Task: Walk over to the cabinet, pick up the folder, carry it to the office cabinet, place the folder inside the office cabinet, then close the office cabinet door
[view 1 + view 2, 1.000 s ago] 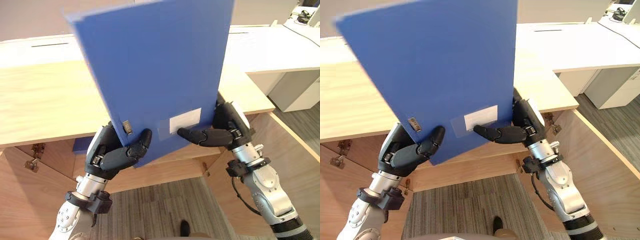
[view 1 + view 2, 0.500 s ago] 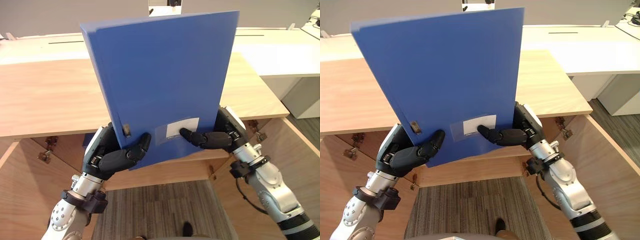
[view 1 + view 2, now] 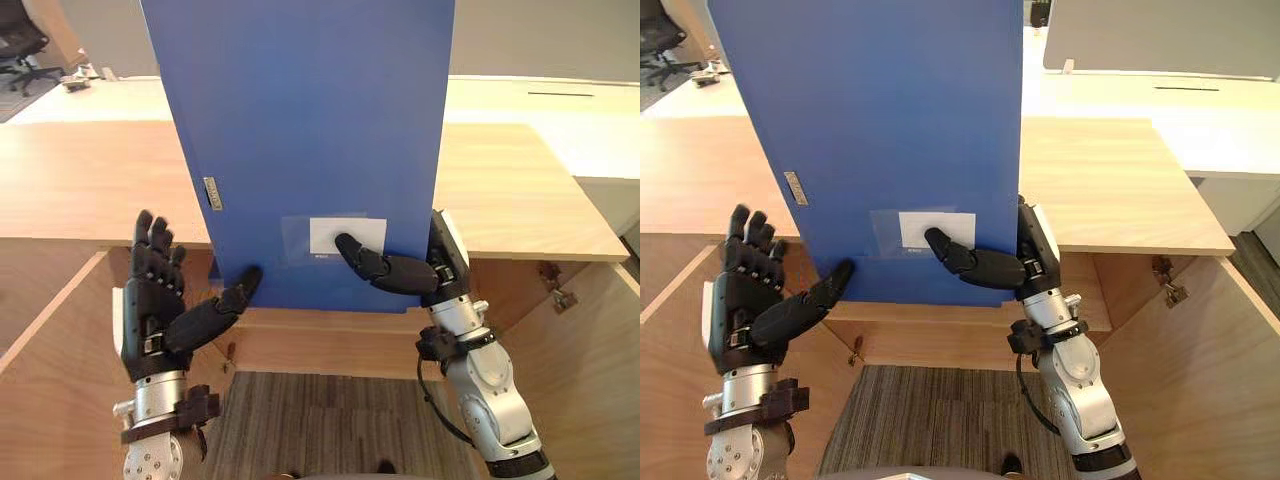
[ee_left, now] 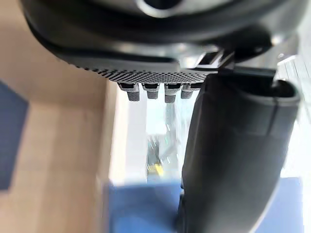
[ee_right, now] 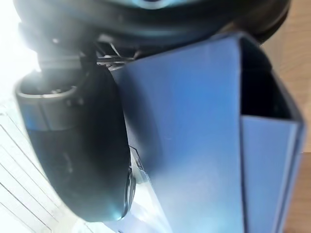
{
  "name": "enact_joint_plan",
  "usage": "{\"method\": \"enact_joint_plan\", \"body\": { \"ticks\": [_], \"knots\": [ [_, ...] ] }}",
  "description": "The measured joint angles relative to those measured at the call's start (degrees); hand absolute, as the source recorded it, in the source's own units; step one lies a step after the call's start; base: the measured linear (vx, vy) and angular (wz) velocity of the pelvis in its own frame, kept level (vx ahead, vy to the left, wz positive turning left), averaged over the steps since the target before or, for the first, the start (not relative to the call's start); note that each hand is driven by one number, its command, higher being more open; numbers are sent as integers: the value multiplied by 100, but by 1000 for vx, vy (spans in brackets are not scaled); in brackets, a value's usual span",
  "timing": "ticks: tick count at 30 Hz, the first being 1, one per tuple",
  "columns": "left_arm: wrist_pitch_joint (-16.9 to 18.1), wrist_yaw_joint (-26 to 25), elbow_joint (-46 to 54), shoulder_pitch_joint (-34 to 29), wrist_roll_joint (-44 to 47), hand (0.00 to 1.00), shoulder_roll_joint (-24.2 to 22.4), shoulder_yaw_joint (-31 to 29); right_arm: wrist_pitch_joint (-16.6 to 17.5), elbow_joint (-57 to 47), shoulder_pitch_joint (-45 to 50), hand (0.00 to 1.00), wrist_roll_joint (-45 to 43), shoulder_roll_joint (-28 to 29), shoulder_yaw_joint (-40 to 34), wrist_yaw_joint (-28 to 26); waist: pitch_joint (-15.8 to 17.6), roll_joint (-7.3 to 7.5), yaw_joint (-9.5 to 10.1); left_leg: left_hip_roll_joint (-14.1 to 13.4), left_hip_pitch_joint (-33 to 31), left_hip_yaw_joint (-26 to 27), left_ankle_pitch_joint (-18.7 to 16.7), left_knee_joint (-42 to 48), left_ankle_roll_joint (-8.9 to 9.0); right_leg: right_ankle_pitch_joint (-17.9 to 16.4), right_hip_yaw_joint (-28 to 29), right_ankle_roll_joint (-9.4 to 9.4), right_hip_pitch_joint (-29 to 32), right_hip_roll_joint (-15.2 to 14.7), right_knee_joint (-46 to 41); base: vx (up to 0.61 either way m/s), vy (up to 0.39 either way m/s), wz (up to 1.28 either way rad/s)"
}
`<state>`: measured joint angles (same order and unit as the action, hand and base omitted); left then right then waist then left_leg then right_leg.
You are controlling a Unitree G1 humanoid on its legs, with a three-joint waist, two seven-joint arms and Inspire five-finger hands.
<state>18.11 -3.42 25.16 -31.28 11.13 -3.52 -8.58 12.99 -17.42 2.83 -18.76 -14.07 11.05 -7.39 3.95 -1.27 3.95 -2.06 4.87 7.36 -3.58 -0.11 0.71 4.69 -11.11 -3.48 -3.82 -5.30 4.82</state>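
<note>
Folder (image 3: pixel 300 130) is upright and up in the air right in front of my head camera, its blue face toward me and its lower edge hanging over the front of the wooden surface (image 3: pixel 90 190). I read the right robot hand (image 3: pixel 420 272) as grasping it: the thumb lies flat across the front face, its tip on the white label (image 3: pixel 347 236), while the palm and fingers sit behind the folder's right edge. The right wrist view backs that up, with the thumb pressed onto the blue cover (image 5: pixel 194 136).

The left robot hand (image 3: pixel 160 310) is released. Its fingers stand straight up and spread, clear of the folder's left edge, and the thumb alone reaches over to touch the folder's lower left corner. In the left wrist view I see the fingers in a straight row, the thumb stretched out, and a patch of blue past it.

A small metal clasp (image 3: pixel 212 193) sits on the folder's left edge, about halfway down the visible part.

Below the surface the cabinet (image 3: pixel 330 345) is open, and a door (image 3: pixel 45 390) stands swung out toward me on each side, with a hinge (image 3: pixel 553 297) showing on the right. Grey striped carpet (image 3: pixel 320 420) covers the floor between them. A white desk (image 3: pixel 1200 100) lies beyond the surface on the right.
</note>
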Motion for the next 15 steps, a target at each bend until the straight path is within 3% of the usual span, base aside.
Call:
{"method": "enact_joint_plan", "body": {
  "ticks": [3, 6, 11, 14, 15],
  "knots": [
    [-60, -144, -953, 2, 7, 100, -78, -163, -39, 17, -1, 0, 206, -46, 14, 23, -1, 4, 1, 24, 31, -62, 95, -140, 6, -32, -47, -42, 1, -23, 0, -48, -25, 14],
    [-462, -121, -2626, 122, -5, 100, 56, -234, -39, 18, -6, 0, 281, -48, 208, 95, -8, 15, -19, 22, 70, -60, 141, -213, 13, -42, -49, -46, 12, -17, 0, -24, -13, 1],
    [-950, -7, -5473, 668, -603, 100, 318, -212, -17, 260, -101, 0, 1366, -40, 942, 536, -82, 201, -74, 13, -27, 15, 141, -168, 32, -42, 22, -45, 142, -10, -1, -19, -8, -8],
    [-1009, -41, -6642, 1423, -919, 100, 787, -169, 11, 1116, -842, 0, 2360, -10, 1718, 814, 310, 238, -97, -91, -555, 122, -113, 559, 56, -142, 172, 52, 662, -26, -527, -116, -3, -22],
    [-1013, -96, -6983, 1856, -1012, 100, 967, -72, 8, 1479, -1298, 0, 2710, -19, 2003, 842, 617, 224, -120, -142, -1021, 134, -332, 1174, 54, -259, 222, 75, 1053, -25, -947, -224, -16, -15]
  ]
}}
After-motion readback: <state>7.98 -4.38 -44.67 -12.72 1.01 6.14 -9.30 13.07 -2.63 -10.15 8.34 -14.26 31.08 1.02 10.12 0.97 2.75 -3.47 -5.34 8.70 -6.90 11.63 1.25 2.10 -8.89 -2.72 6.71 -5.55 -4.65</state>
